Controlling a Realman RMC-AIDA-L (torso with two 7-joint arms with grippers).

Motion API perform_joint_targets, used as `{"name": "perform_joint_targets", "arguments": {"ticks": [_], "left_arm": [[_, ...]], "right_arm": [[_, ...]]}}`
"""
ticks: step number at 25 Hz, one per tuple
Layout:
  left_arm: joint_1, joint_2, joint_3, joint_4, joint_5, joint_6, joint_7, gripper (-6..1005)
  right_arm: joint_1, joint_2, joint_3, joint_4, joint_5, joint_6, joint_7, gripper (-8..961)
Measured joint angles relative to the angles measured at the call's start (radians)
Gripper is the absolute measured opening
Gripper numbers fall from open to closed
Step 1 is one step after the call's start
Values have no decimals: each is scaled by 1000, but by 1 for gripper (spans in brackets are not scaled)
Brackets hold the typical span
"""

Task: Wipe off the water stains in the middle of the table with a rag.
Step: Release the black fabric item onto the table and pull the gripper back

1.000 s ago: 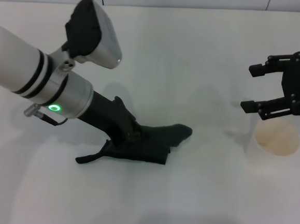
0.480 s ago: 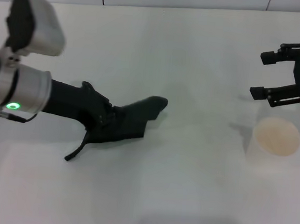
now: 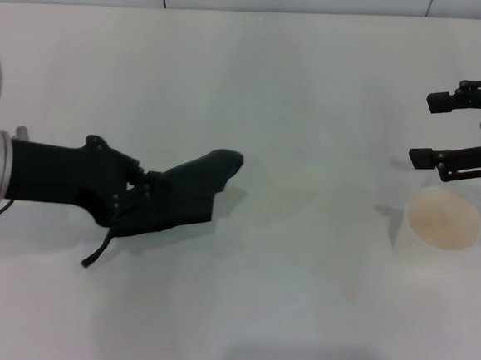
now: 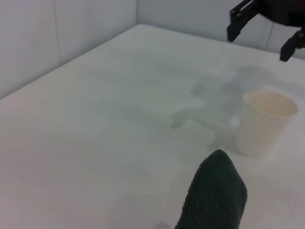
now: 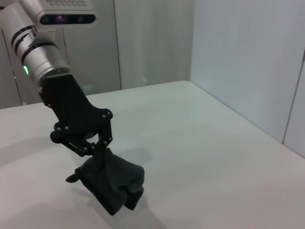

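So the left gripper (image 3: 139,197) is clamped tight on the rag (image 3: 180,200), which sits well to the left of the paper cup (image 3: 442,227) and looks slightly lifted off the bench (image 3: 298,84). Right gripper (image 3: 465,131) hangs just behind the cup, jaws spread wide with nothing in them. The right wrist view shows the rag bunched under the left gripper's fingers (image 5: 102,138); the left wrist view only catches its tip. Can't spot any stain anywhere.
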Motion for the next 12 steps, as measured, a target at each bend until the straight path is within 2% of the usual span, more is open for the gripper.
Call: {"name": "perform_joint_targets", "arguments": {"ticks": [5,12], "left_arm": [[22,-2,0,25,46,-6,-12,70],[20,-4,0,21,37,-26,-9,70]], "right_arm": [[-1,2,0,8,0,0,-4,826],[-2,3,-2,20,0,1,-10,826]]}}
